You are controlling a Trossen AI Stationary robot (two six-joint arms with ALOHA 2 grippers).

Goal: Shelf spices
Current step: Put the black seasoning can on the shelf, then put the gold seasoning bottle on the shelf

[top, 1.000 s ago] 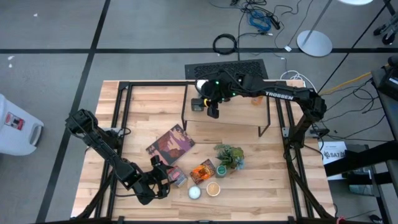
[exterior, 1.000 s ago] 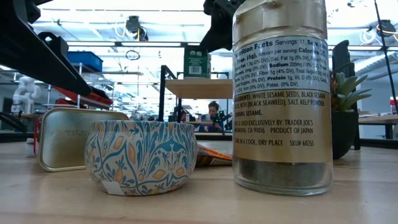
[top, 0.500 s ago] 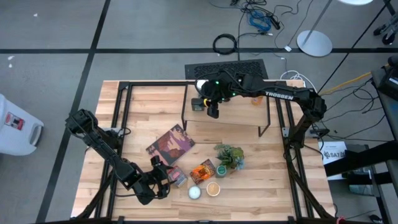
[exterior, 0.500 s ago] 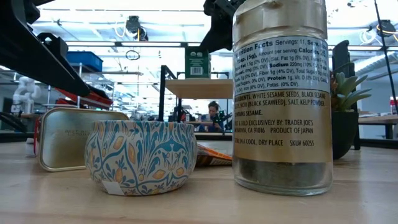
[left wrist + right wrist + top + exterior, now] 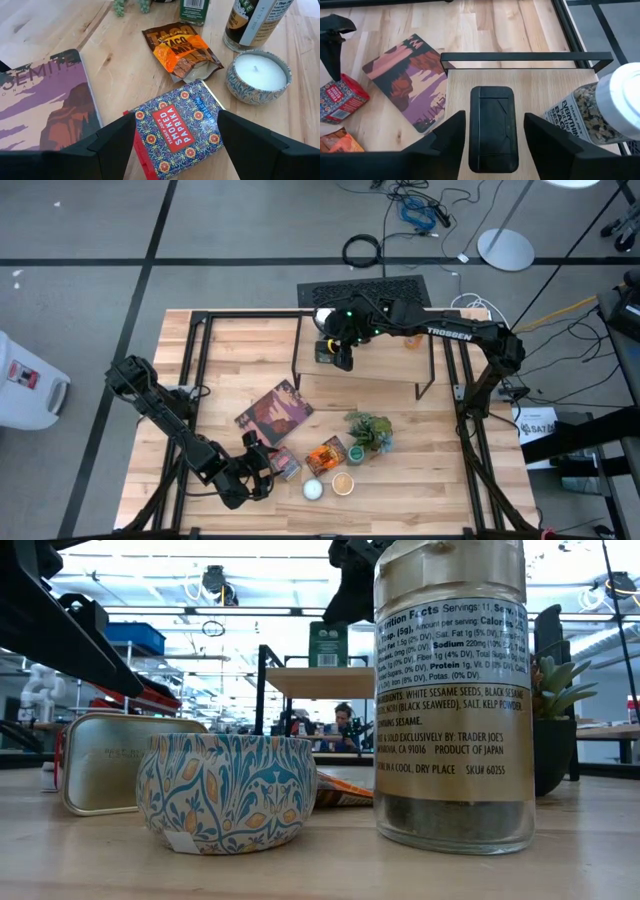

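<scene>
Overhead, the right arm reaches from the table's right edge across to the shelf [image 5: 365, 355], its right gripper [image 5: 342, 352] hanging over the shelf's left end. In the right wrist view its fingers [image 5: 447, 137] stand apart on either side of a dark-topped tin [image 5: 492, 127] that sits on the light-wood board; a sliver of board shows between each finger and the tin, so the tin stands free. The tin's top is a rounded rectangle whose long axis runs along the gripper's line of sight, between the fingers. Just beside it stands a white-capped seasoning jar [image 5: 600, 110], upright. In the low view the tin [image 5: 325, 643] stands upright on the shelf with its green label facing the camera.

The left arm lies low across the table's near left, its left gripper [image 5: 170, 132] spread wide around the smoked paprika tin [image 5: 177, 127], which lies flat with its label up. Whether the fingers touch it I cannot tell. Near it lie the taco mix packet [image 5: 181, 50], a candle tin [image 5: 257, 75] and the maroon book [image 5: 42, 100].
</scene>
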